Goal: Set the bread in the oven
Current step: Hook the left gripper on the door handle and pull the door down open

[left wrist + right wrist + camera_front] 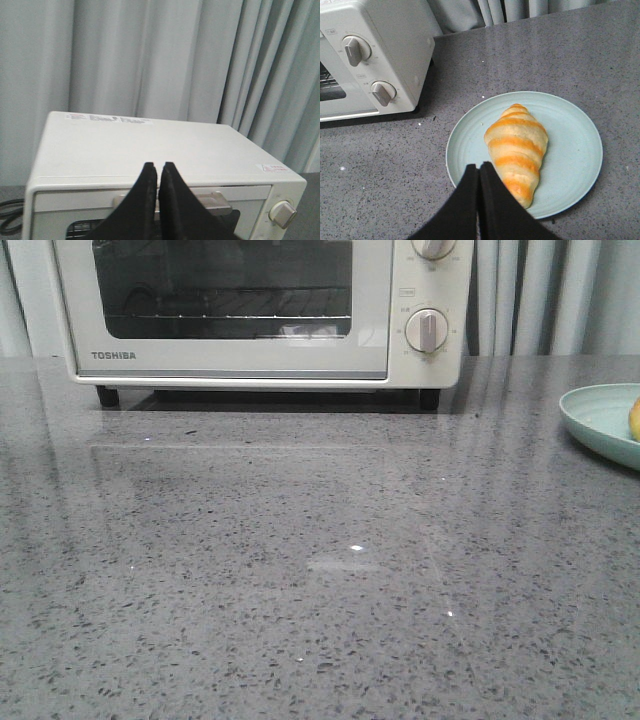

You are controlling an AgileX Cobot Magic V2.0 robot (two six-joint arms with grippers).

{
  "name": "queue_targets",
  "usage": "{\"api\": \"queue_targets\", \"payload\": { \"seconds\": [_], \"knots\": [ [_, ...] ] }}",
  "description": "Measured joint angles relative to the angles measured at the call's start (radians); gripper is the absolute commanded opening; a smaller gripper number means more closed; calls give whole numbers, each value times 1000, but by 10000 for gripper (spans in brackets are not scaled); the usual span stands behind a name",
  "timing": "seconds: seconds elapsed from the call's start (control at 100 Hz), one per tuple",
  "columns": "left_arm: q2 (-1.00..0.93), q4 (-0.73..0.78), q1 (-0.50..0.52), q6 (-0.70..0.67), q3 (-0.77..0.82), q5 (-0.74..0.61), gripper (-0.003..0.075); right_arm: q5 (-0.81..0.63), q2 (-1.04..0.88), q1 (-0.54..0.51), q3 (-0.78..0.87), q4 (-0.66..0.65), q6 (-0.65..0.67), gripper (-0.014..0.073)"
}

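Observation:
The bread (516,147), golden with orange stripes, lies on a pale green plate (570,150); only its edge (634,418) shows in the front view. My right gripper (479,167) is shut and empty, above the plate's near rim beside the bread. The cream-white Toshiba oven (260,310) stands at the back of the counter with its door closed; it also shows in the left wrist view (150,150) and the right wrist view (370,55). My left gripper (158,166) is shut and empty, hovering in front of the oven's top edge above the door handle (220,200).
The plate (600,420) sits at the right edge of the grey speckled counter (300,570). Two knobs (428,330) are on the oven's right side. Grey curtains (150,55) hang behind. A black cable (7,217) lies left of the oven.

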Motion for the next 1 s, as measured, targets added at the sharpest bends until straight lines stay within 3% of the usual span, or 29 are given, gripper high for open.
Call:
{"api": "queue_targets", "payload": {
  "seconds": [0.31, 1.0],
  "knots": [
    [267, 0, -15, 0, -197, 48, -21, 16, 2, 0, 0, 0, 0, -65],
    [468, 4, -27, 0, -256, 5, -21, 16, 2, 0, 0, 0, 0, -67]
  ]
}}
